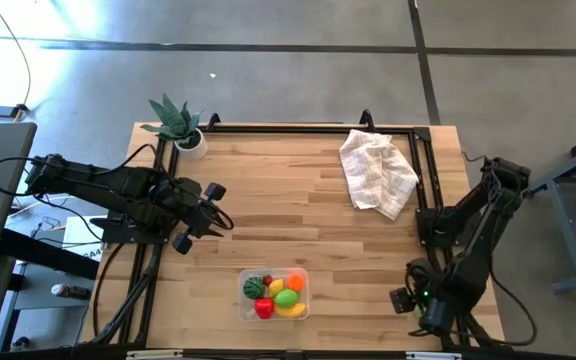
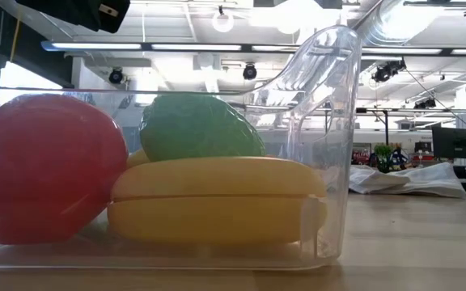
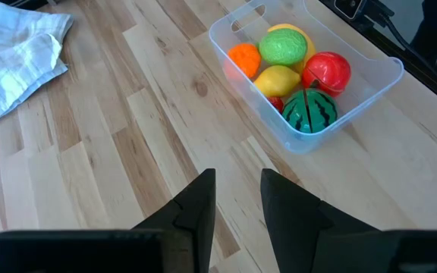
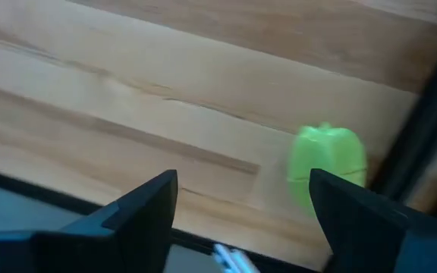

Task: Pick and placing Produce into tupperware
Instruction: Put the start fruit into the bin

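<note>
The clear tupperware [image 1: 274, 295] stands near the table's near edge, between the arms. It holds several toy produce pieces: a watermelon [image 3: 309, 111], a red fruit [image 3: 327, 71], a lemon [image 3: 278, 79], a green piece [image 3: 283, 45], an orange one [image 3: 243, 58] and a banana [image 2: 217, 200]. Another green toy [image 4: 328, 161] lies on the wood by the table's right frame, just beyond my right gripper [image 4: 241, 182], which is open wide and empty. My left gripper [image 3: 238, 178] hovers over the table's left part [image 1: 218, 207], fingers narrowly apart, empty, pointing toward the tupperware.
A crumpled white checked cloth [image 1: 376, 172] lies at the far right of the table. A spiky green plant in a white pot [image 1: 180, 125] stands at the far left corner. A black frame [image 1: 423, 180] runs along the table's edges. Bare wood stretches across the middle.
</note>
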### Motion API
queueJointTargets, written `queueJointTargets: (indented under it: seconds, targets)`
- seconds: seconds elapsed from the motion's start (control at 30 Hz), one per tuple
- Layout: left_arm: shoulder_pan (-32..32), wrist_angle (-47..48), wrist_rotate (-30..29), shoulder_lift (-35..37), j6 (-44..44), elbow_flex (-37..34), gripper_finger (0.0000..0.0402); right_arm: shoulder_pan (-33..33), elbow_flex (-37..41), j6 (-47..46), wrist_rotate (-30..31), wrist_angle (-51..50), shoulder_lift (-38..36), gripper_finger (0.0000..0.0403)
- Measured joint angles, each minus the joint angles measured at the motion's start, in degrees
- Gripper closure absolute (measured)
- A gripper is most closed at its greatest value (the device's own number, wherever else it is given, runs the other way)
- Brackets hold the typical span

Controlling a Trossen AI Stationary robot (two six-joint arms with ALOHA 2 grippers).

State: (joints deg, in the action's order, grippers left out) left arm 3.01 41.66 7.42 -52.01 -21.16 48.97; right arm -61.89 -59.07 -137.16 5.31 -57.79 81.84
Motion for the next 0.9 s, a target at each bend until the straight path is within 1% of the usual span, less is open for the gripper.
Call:
queueJointTargets:
  seconds: [0.1,0.27,0.4,0.47,0.67,0.8,0.9]
  targets:
    - [0.0,0.0,0.0,0.0,0.0,0.0,0.0307,-0.8,0.0,-0.4,-2.7,-1.4,0.7,0.0115]
    - [0.0,0.0,0.0,0.0,0.0,0.0,0.0307,-2.7,0.0,-0.5,-3.5,-1.5,2.7,0.0115]
    - [0.0,0.0,0.0,0.0,0.0,0.0,0.0307,-4.1,0.0,-1.0,-6.8,-1.5,5.0,0.0115]
    - [0.0,0.0,0.0,0.0,0.0,0.0,0.0307,-4.5,0.0,-1.5,-7.3,-1.4,5.7,0.0114]
    - [0.0,0.0,0.0,0.0,0.0,0.0,0.0307,-4.9,-0.1,-1.8,-7.2,-1.2,7.6,0.0115]
    - [0.0,0.0,0.0,0.0,0.0,0.0,0.0307,-5.0,-0.1,-1.3,-5.7,-1.2,8.1,0.0114]
    - [0.0,0.0,0.0,0.0,0.0,0.0,0.0307,-5.0,-0.1,-2.6,-5.3,-1.6,8.1,0.0114]
